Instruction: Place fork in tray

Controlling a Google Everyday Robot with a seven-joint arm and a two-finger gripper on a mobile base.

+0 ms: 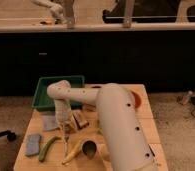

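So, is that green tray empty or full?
Looks empty: the tray shows plain green floor, though the arm hides part. The end effector hangs over the table in front.

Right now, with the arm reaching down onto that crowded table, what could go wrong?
1. The pincer sits low, close to the curved yellow banana and the brown blocks; it might bump them.
2. The slim pale fork lies right under the pincer, but a miss seems possible.
3. The green rectangular plastic tray lies behind the arm; a lift could clip its wall.
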